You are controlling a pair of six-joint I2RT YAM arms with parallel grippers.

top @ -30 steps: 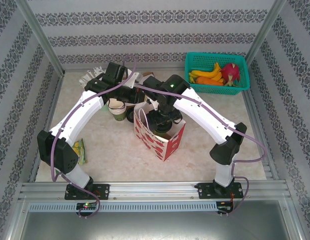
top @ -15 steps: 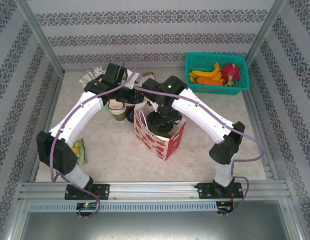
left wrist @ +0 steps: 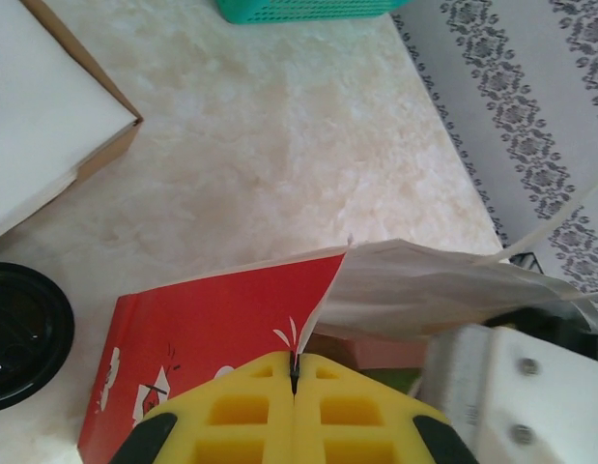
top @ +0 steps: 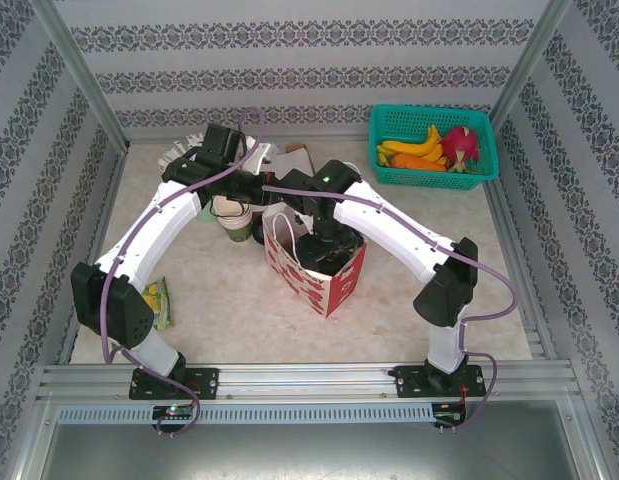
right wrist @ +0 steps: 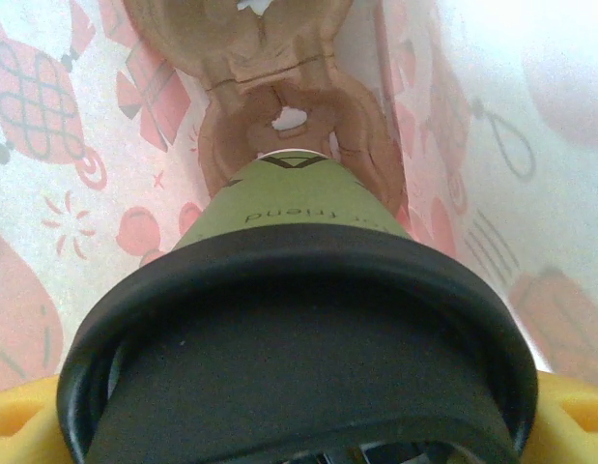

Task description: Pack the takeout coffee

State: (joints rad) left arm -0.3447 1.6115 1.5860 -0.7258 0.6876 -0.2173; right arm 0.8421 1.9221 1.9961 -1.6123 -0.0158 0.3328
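Observation:
The takeout coffee [right wrist: 297,205], a green paper cup with a black lid [right wrist: 299,329], hangs inside the red patterned paper bag [top: 334,280]. My right gripper [right wrist: 299,411] is shut on the coffee just below the lid, with yellow fingers [right wrist: 23,416] at either side. In the top view the right gripper [top: 325,243] reaches down into the bag's mouth. A brown cardboard cup holder [right wrist: 279,87] lies at the bag's bottom under the cup. My left gripper [left wrist: 297,372] is shut on the bag's rim [left wrist: 313,309] and stands at the bag's far left corner [top: 273,198].
Stacked green cups [top: 234,215] stand left of the bag. A black round lid [left wrist: 18,333] and a white box [left wrist: 38,126] lie near the bag. A teal basket of fruit [top: 434,145] sits at the back right. A yellow-green packet [top: 159,300] lies by the left arm.
The right arm has sunk lower, taking the coffee deeper into the bag. The left arm has stayed in place with the rim in its grip.

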